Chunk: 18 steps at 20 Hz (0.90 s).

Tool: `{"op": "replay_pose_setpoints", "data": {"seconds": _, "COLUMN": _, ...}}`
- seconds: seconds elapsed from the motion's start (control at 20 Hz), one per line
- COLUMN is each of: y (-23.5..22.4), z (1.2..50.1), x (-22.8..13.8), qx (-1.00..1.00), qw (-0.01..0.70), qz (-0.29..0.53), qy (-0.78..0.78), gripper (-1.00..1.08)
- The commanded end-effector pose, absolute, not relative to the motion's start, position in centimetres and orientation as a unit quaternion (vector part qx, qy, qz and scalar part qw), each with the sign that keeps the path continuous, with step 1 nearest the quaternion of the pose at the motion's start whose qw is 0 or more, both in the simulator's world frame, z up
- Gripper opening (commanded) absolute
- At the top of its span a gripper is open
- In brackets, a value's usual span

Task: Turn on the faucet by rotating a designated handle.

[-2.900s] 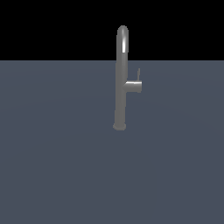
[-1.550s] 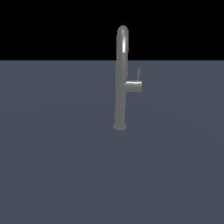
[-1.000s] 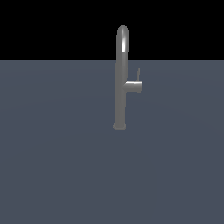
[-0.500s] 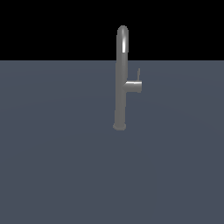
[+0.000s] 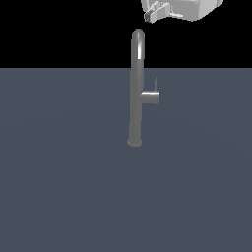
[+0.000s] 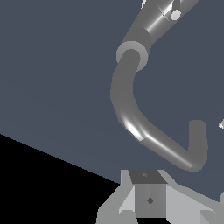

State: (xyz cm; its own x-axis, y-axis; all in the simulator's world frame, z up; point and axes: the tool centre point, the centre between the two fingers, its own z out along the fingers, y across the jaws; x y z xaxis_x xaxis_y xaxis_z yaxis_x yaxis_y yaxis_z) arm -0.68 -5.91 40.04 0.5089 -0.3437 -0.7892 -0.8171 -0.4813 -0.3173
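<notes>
The faucet (image 5: pixel 137 88) is a tall slim grey tube with a glossy arched top. It stands upright on the dark grey surface (image 5: pixel 59 187). A short stub sticks out toward the exterior view's right. The handle (image 5: pixel 156 83), a thin grey stick, rises from the stub's end. My gripper (image 5: pixel 150 16) hangs at the top edge, just above and to the right of the arch, touching nothing. In the wrist view the curved faucet (image 6: pixel 131 109) lies beyond my gripper (image 6: pixel 148 201). Neither view shows how wide the jaws stand.
The dark grey surface stretches around the faucet on all sides, with a black background behind it. The white body of the hand (image 5: pixel 189 7) is cut off by the top edge.
My gripper has come into the exterior view at the top right, above the faucet's arch; no earlier frame shows it. The faucet and handle have not moved.
</notes>
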Motion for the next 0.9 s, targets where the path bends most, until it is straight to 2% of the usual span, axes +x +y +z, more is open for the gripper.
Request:
{"op": "replay_pose_setpoints", "data": {"seconds": 0.0, "y": -6.6, "z": 38.8, "x": 0.5, "qx": -0.766, "qw": 0.375, "qz": 0.352, "qy": 0.385, "gripper": -1.00}}
{"op": "replay_pose_setpoints", "data": {"seconds": 0.85, "y": -9.7, "z": 28.2, "x": 5.5, "qx": -0.548, "qw": 0.495, "qz": 0.456, "qy": 0.496, "gripper": -1.00}}
